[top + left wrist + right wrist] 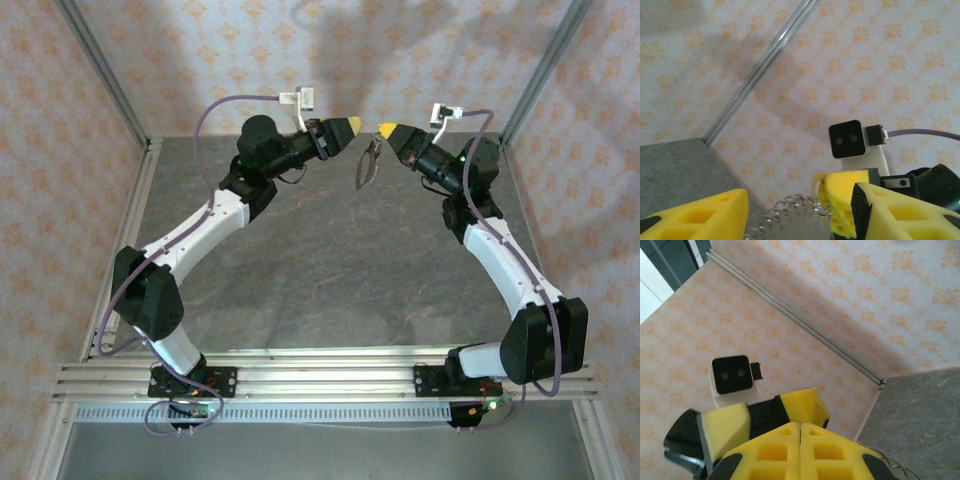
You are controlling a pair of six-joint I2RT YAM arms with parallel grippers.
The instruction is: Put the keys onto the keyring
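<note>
Both arms are raised at the back of the table, tips facing each other. The keyring (pixel 368 163) hangs as a thin loop between them, just under my right gripper (pixel 385 130). That gripper (pixel 800 426) is shut, and the coiled wire (pixel 896 471) peeks out at its lower right. In the left wrist view, the keyring's coils (pixel 790 215) run up to the right gripper's yellow fingers (pixel 840 197), which pinch the wire. My left gripper (pixel 801 212) stands open short of the ring without gripping it, its tip (pixel 352 125) close beside the right one. The keys are hidden.
Grey stone-patterned tabletop (pixel 330 260) lies far below the grippers. Patterned walls with metal frame posts (pixel 105 75) close in the back and sides. An aluminium rail (pixel 320 375) carries the arm bases at the near edge.
</note>
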